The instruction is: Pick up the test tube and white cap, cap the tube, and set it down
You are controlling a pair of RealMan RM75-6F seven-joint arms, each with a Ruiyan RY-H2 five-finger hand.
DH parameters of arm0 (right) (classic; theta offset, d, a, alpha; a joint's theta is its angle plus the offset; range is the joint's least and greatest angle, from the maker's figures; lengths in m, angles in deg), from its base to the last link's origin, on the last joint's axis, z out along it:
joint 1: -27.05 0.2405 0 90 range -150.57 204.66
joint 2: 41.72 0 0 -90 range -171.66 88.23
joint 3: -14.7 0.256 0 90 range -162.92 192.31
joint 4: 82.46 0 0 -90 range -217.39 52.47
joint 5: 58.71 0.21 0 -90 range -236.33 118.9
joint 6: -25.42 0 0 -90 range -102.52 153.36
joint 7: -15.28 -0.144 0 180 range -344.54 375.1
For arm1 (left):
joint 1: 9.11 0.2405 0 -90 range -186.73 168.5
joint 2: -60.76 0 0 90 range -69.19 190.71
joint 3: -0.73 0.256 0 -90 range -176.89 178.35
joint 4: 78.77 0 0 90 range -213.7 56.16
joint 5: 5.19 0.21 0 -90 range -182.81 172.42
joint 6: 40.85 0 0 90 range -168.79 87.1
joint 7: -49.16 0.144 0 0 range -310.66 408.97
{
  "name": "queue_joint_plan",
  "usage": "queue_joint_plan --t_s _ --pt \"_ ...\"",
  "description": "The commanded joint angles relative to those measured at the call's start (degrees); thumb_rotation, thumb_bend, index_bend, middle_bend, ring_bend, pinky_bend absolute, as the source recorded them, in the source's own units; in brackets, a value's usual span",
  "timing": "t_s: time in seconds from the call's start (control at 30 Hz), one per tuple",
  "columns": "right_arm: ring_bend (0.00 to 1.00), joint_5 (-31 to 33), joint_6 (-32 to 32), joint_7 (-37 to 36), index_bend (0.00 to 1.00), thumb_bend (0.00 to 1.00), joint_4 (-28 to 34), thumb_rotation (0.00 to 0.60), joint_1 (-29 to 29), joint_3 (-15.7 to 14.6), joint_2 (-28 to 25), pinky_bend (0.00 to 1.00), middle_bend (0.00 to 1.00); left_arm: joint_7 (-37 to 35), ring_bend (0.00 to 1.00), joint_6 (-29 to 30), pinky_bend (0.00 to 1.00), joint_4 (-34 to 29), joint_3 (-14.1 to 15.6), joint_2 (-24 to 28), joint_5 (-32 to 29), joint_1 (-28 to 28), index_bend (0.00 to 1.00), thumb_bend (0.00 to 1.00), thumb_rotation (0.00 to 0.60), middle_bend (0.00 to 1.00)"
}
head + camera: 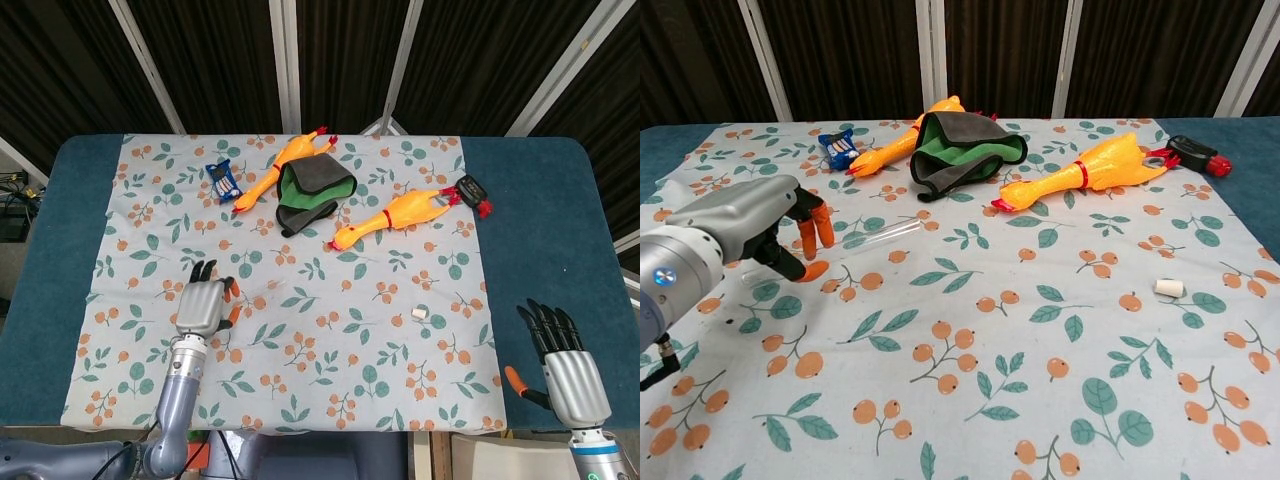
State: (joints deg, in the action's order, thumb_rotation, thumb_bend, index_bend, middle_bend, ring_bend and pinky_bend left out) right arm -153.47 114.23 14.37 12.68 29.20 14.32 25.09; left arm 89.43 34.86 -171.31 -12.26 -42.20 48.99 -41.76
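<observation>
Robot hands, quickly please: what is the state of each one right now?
Left robot hand: closed on the test tube, lifted off the cloth.
Right robot hand: open, fingers apart, holding nothing.

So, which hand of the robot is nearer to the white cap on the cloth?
Right, though neither is close. The right hand hovers over the blue table edge, right of and below the white cap. The left hand is far across the cloth, holding the test tube.
</observation>
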Motion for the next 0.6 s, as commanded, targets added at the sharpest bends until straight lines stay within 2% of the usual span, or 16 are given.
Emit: queue_joint_plan --t_s 0.03,0.2,0.43,0.6 --pt "0.0 0.9 -1.1 1.3 0.0 0.36 0.6 0.6 0.4 0.3 0.0 0.0 0.0 -3.3 0.09 -1.9 0.0 0.7 0.8 2.7 3.6 -0.3 0.6 0.75 0.6 0.63" --pt "0.0 3.3 -4.9 5.6 0.0 0.36 2.6 0.6 2.2 1.2 0.2 0.0 0.0 -8.8 0.1 -4.8 0.0 2.4 -0.2 5.6 8.0 -1.7 0.6 0.75 0.6 0.63" --pt "0.0 7.1 -11.1 11.3 0.0 0.36 5.0 0.6 6.6 4.0 2.3 0.0 0.0 -16.8 0.1 -7.8 0.0 5.5 -1.2 9.4 14.4 -3.7 0.6 0.75 0.6 0.64" --pt "0.0 11.5 -16.5 15.6 0.04 0.36 5.6 0.6 10.5 6.4 4.2 0.0 0.0 -21.1 0.1 -9.2 0.0 7.6 -2.3 10.9 15.3 -4.5 0.6 0.75 0.6 0.64"
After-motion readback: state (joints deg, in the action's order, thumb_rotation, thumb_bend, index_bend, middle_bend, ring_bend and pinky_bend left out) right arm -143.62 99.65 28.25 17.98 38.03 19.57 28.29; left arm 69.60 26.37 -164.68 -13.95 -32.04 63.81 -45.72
